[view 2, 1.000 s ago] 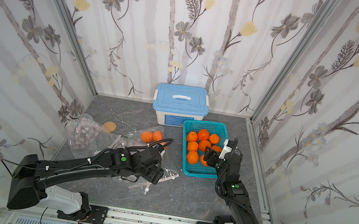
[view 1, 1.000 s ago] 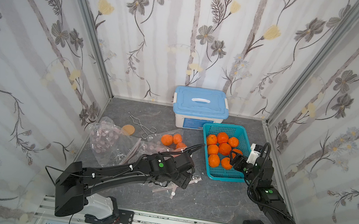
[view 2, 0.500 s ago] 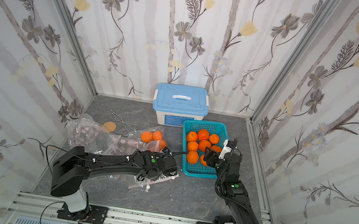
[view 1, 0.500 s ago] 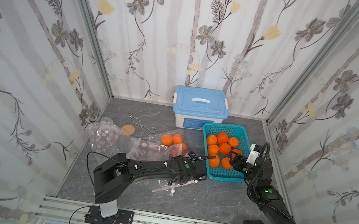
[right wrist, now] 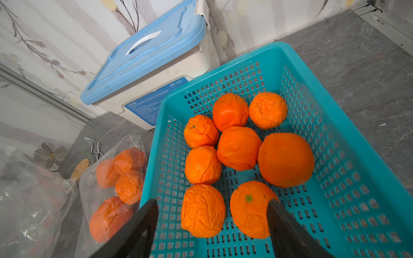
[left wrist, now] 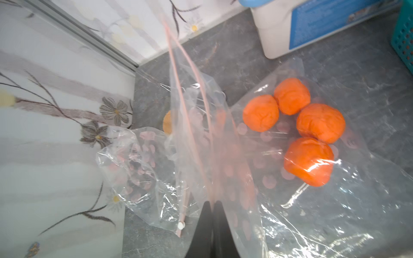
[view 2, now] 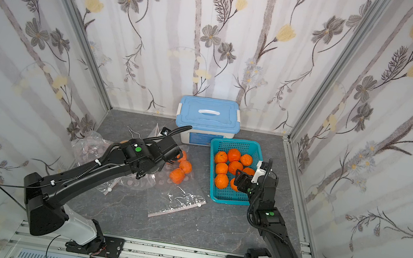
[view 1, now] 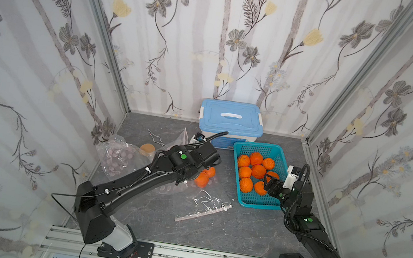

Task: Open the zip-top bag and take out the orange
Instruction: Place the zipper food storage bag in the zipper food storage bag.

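The zip-top bag point(left wrist: 225, 147) is clear film with pink dots, and its pink zip strips point(left wrist: 178, 89) run away from my left gripper's jaws. My left gripper point(left wrist: 212, 204) is shut on that film. Several oranges point(left wrist: 260, 112) lie together inside the bag on the floor, also seen in both top views point(view 1: 202, 181) point(view 2: 177, 175) just beside the left wrist. My right gripper point(right wrist: 211, 202) point(view 1: 271, 183) hangs open over the near end of the teal basket point(right wrist: 357, 143), with nothing held between its fingers.
The teal basket point(view 1: 257, 205) holds several loose oranges point(view 1: 256, 158). Behind it stands a blue-lidded box point(view 1: 231, 116). An empty clear bag point(view 1: 202, 203) lies at front centre, and another dotted bag point(view 1: 117, 154) at the left wall. A metal clip point(view 1: 156, 138) and a tan disc point(view 1: 147, 149) lie nearby.
My left arm has swung from the empty bag at the front back to the bag of oranges, and its gripper has shut on the film. The right arm has stayed put.
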